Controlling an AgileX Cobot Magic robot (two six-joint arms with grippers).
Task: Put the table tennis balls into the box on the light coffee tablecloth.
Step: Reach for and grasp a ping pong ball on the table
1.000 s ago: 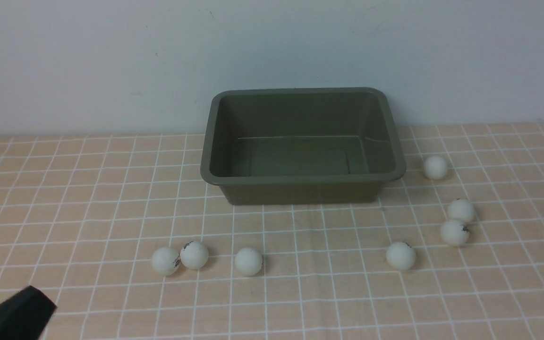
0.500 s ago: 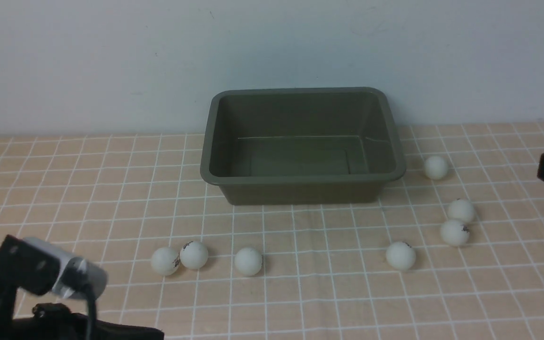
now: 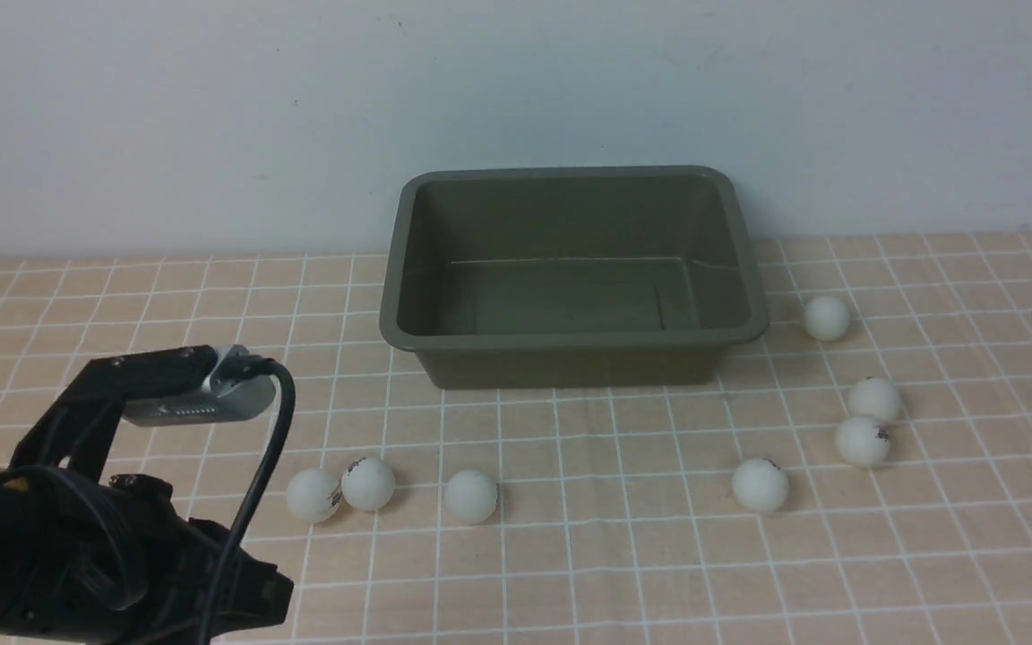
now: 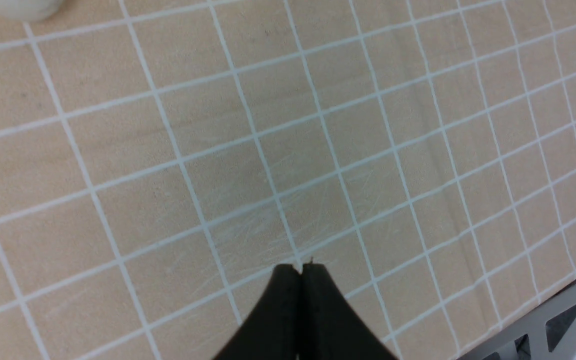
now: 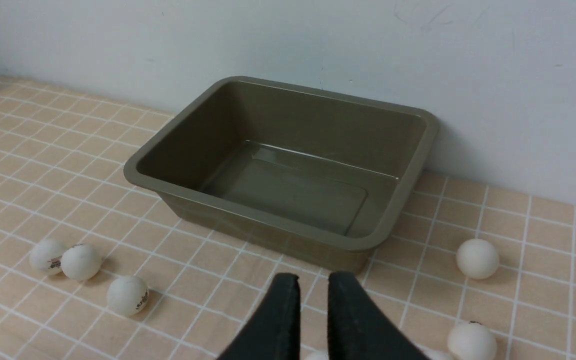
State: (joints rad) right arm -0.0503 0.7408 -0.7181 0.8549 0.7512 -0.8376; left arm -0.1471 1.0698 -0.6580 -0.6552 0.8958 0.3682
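Table tennis balls (image 3: 471, 495) lying outside box (image 3: 570, 339); left fingers (image 4: 283, 310) clenching empty, right fingers (image 5: 280, 315) hanging slightly parted; off-centre pinching risking a ball squirting away.

Legible text, brands, numbers, signs: none found. Table tennis balls (image 3: 368, 484), white: several bear small dark printed marks on their sides. Every mark is too small and blurred in all three views to make out as letters or figures.
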